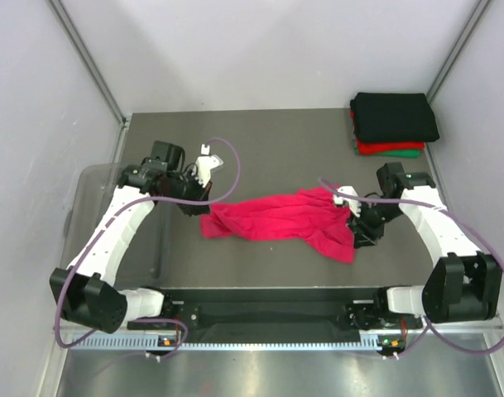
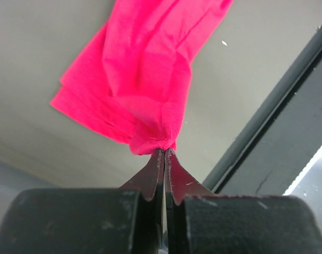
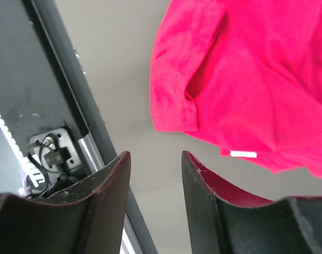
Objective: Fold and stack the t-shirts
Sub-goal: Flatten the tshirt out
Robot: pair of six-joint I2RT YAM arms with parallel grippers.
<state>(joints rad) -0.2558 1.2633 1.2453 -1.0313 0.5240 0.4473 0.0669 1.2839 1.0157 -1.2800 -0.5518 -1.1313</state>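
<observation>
The left gripper (image 2: 164, 152) is pinched tight on a bunched corner of the magenta t-shirt (image 1: 280, 219), which lies crumpled in the middle of the table (image 1: 285, 141). Its small white label (image 3: 243, 154) shows no readable writing. The right gripper (image 3: 155, 154), low at the shirt's right end, stands parted and empty. The black, red and green t-shirts (image 1: 394, 124) sit folded and stacked at the far right

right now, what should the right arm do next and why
Probably move the right gripper onto the nearest edge of the pink shirt and pinch it. Its jaws stand open and empty just off the cloth, the left gripper is shut on the other end, and the shirt lies bunched, so it likely needs a second grip to spread flat.
</observation>
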